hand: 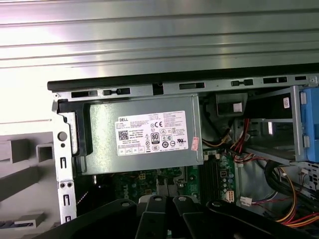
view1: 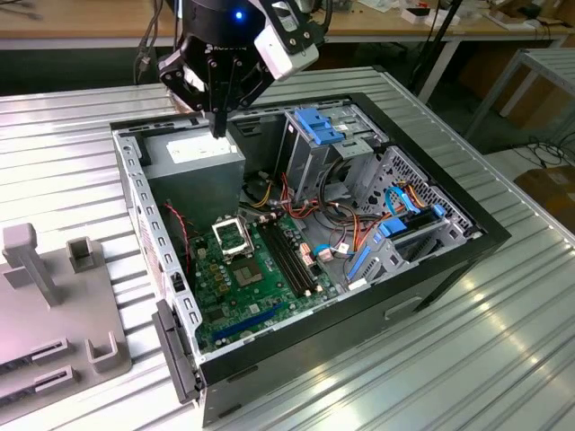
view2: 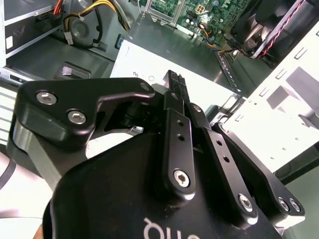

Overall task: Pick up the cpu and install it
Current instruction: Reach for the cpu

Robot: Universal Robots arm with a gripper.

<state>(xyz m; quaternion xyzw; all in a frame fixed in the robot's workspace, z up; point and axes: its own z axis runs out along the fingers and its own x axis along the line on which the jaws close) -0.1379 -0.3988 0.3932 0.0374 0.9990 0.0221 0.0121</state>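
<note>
My gripper (view1: 218, 124) hangs over the back left corner of the open computer case (view1: 467, 235), just above the grey power supply (view1: 193, 154). Its black fingers meet at a point and look shut, with nothing visible between them; the second wrist view shows the tips (view2: 174, 82) pressed together over the supply's white label (view2: 144, 59). The cpu is out of view. The silver socket frame (view1: 235, 236) sits on the green motherboard (view1: 260, 278), toward the front of the case from the gripper. In the first wrist view the power supply (hand: 144, 134) lies below the camera.
Blue drive cages (view1: 323, 126) and bundled cables (view1: 359, 224) crowd the case on the exterior view's right. A grey fixture with slots and posts (view1: 54, 296) lies on the ribbed metal table (view1: 449, 359) on the exterior view's left. Memory slots (view1: 287, 256) run beside the socket.
</note>
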